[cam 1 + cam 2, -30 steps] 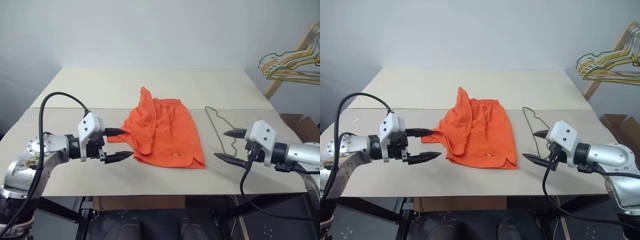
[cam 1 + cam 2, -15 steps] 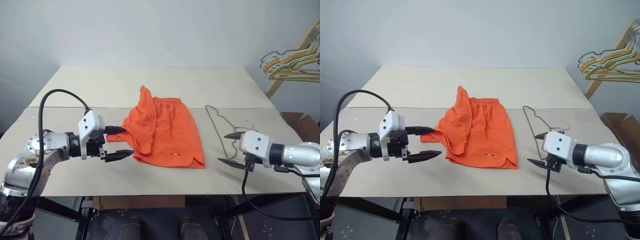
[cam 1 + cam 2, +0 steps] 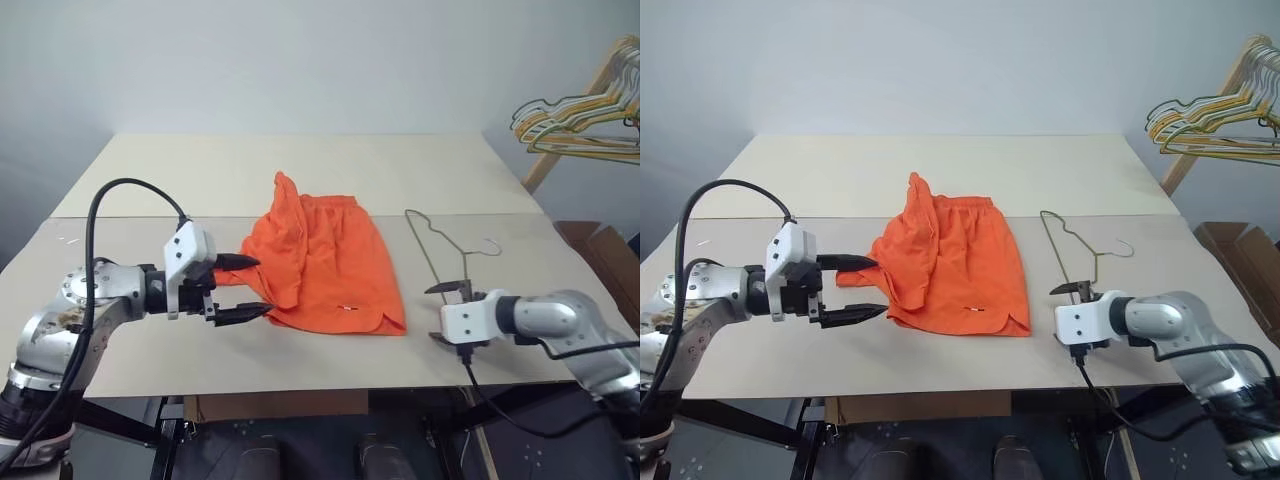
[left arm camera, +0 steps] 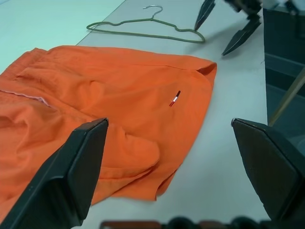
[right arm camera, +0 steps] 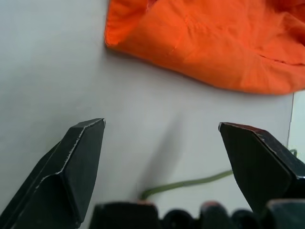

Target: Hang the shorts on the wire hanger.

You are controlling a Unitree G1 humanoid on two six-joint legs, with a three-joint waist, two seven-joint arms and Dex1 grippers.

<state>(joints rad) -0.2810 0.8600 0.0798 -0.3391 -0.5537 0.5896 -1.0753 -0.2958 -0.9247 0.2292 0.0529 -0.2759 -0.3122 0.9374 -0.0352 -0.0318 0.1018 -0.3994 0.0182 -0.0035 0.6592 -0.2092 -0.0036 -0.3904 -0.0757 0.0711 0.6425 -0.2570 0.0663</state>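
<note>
With the shorts (image 3: 327, 267) flat at centre frame and the wire hanger (image 3: 441, 252) lying right of them, I've both jaws spread empty, right gripper (image 3: 449, 313) low at the hanger's near end, so next I'd close on the wire.

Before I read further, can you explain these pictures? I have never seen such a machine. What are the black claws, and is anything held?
It is a two-armed robot. Two pictures come from its head, two from cameras on its wrists. The black claws belong to the left end effector and the right end effector; both are open and hold nothing. On the table lie orange shorts and beside them a thin wire hanger. More hangers hang on a wooden rack at the right.
</note>
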